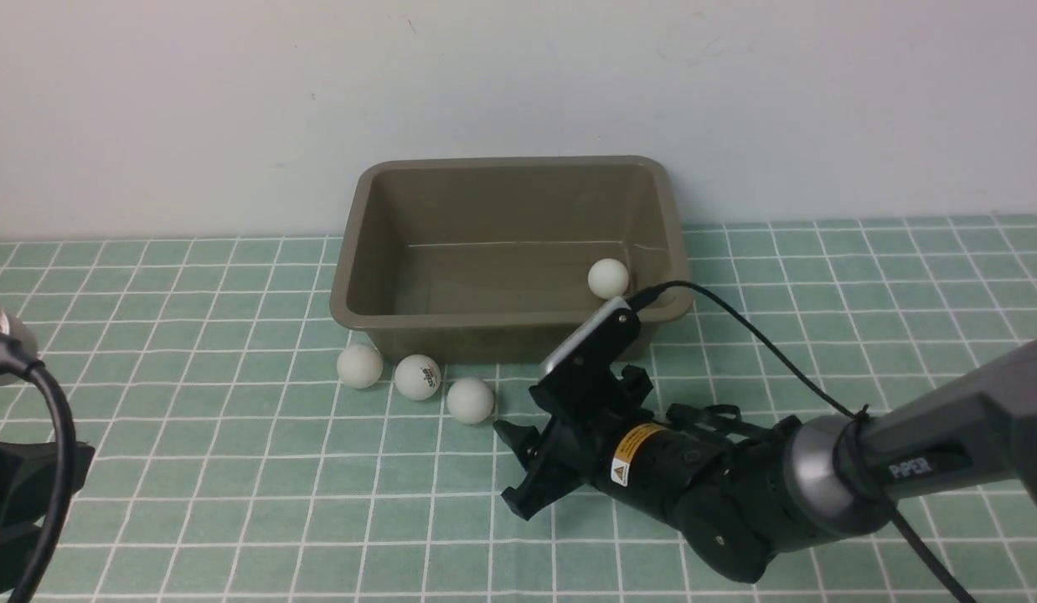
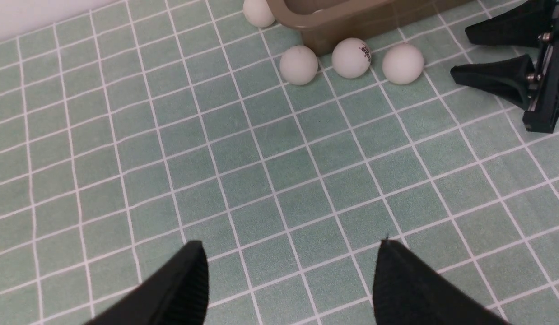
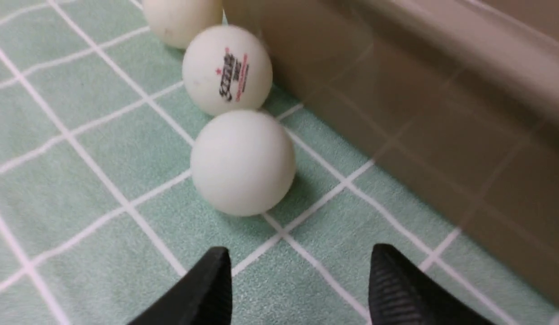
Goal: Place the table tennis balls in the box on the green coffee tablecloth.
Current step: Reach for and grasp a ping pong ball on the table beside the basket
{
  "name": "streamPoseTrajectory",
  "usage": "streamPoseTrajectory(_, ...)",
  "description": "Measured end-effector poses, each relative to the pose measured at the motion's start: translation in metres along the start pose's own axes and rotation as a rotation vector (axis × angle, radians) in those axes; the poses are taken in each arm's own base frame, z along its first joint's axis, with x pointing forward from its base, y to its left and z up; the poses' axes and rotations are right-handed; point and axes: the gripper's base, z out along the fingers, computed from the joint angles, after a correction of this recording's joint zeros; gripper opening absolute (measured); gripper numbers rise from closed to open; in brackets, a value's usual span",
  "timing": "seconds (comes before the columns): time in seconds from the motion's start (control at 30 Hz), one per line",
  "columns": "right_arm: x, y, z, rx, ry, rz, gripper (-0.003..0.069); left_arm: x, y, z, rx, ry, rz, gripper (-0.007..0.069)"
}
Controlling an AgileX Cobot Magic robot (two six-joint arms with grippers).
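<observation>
The right hand (image 1: pixel 506 467) hangs low over the green cloth (image 1: pixel 234 469), spread and empty, near three balls (image 1: pixel 417 377) beside the box (image 1: pixel 451 339). Another ball (image 1: pixel 608 278) sits inside. The left hand (image 2: pixel 291 246) is spread too.

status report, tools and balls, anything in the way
Both open, empty: left tool, right tool. One ball in box; three balls on tablecloth by its front wall. Nothing between right tool and nearest ball.
</observation>
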Motion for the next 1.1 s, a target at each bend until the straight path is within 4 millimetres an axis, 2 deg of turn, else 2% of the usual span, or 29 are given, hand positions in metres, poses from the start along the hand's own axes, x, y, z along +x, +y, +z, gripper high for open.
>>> streamPoseTrajectory(0.1,-0.014,-0.003,-0.020,0.005,-0.025,-0.003,0.0383,0.000,0.000,0.000,0.000,-0.001,0.000,0.0440)
streamPoseTrajectory(0.17,-0.031,-0.006,-0.045,0.015,-0.074,-0.020,0.0384,0.000,0.000,0.000,-0.001,-0.004,0.000,0.0440)
streamPoseTrajectory(0.23,-0.040,-0.008,-0.062,0.027,-0.099,-0.028,0.0384,0.000,0.000,0.000,-0.002,-0.005,0.000,0.0440)
streamPoseTrajectory(0.47,-0.080,-0.016,-0.152,0.033,-0.044,-0.043,0.0385,-0.001,0.000,0.000,-0.001,-0.005,-0.001,0.0440)
streamPoseTrajectory(0.57,-0.092,-0.017,-0.184,0.015,-0.013,-0.041,0.0385,-0.002,0.000,0.003,0.013,0.002,-0.012,0.0440)
streamPoseTrajectory(0.63,-0.101,-0.017,-0.209,-0.008,0.040,-0.017,0.0385,-0.003,-0.002,0.007,0.040,0.013,-0.030,0.0440)
streamPoseTrajectory(0.83,-0.131,-0.023,-0.266,0.000,0.051,0.037,0.0385,-0.009,-0.005,0.026,0.131,0.060,-0.043,0.0440)
streamPoseTrajectory(1.1,-0.154,-0.040,-0.315,0.148,0.021,0.054,0.0385,-0.027,-0.009,0.065,0.275,0.037,-0.029,0.0440)
